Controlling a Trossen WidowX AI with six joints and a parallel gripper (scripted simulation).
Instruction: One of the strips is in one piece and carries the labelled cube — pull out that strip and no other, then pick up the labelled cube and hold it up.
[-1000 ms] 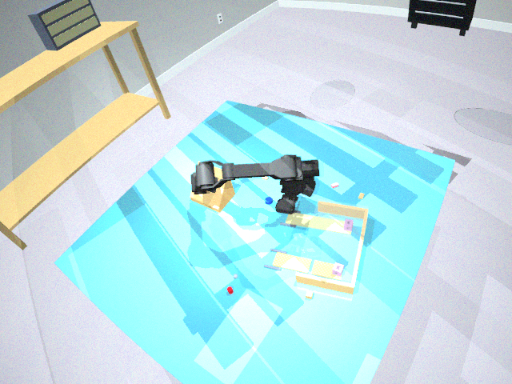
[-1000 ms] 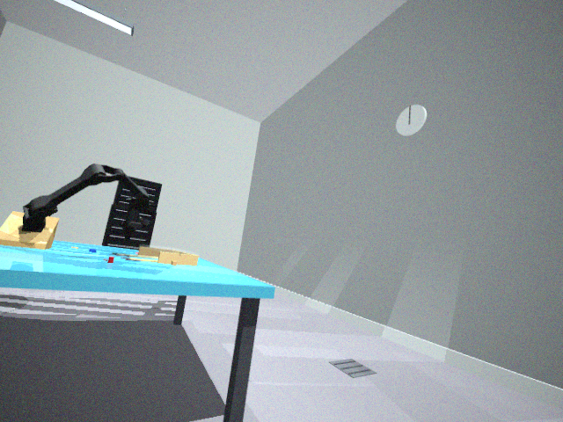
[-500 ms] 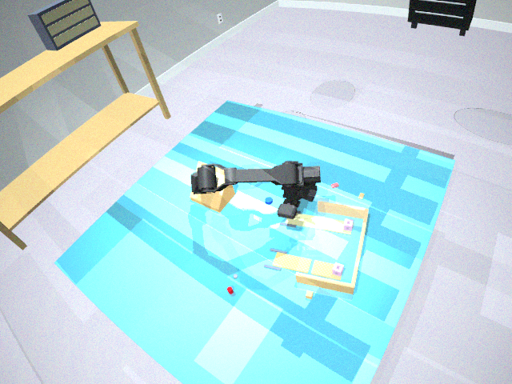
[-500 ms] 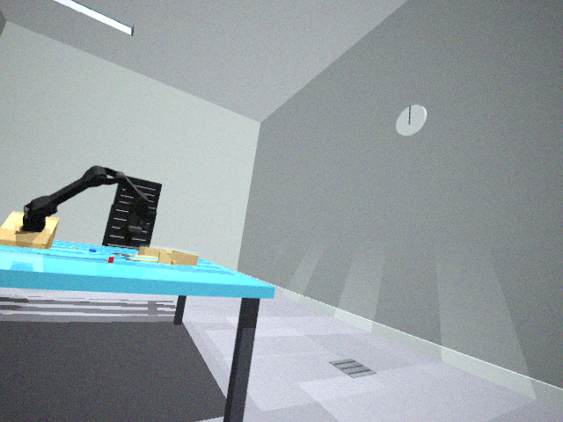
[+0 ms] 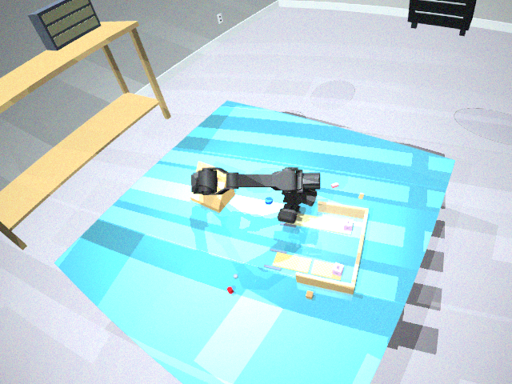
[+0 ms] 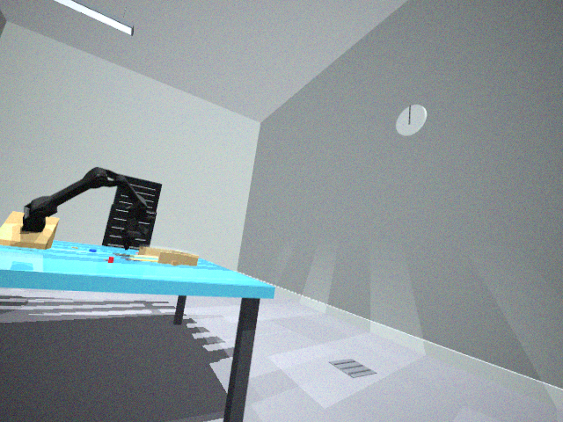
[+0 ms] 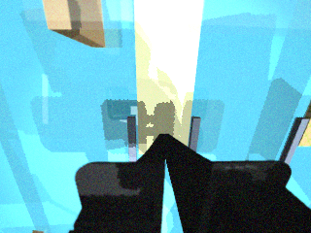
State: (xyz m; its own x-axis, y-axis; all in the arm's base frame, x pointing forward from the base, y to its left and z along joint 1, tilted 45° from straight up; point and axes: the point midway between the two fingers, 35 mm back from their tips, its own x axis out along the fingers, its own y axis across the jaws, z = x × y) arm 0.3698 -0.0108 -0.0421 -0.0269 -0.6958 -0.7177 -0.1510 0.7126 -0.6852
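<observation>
A pale yellow strip (image 5: 322, 223) (image 7: 167, 44) looks unbroken, and a pink cube (image 5: 348, 226) sits on its far end. The other strip shows as a near piece (image 5: 292, 262) and a far piece (image 5: 326, 267) with a gap between them. A second pink cube (image 5: 337, 269) sits on that far piece. The cube labels are too small to read. My gripper (image 6: 127, 247) (image 7: 163, 138) is shut with nothing seen between the fingers. It points down low over the near end of the unbroken strip. Any contact with the strip cannot be told.
A wooden wall (image 5: 362, 248) (image 6: 178, 258) encloses the strips' far ends. Thin grey bars (image 5: 272, 267) (image 7: 194, 133) flank their near ends. A blue disc (image 5: 269, 201) lies near the arm. A red piece (image 5: 230, 290) (image 6: 111, 259), an orange block (image 5: 309, 294) and a pink block (image 5: 334, 185) lie outside the wall.
</observation>
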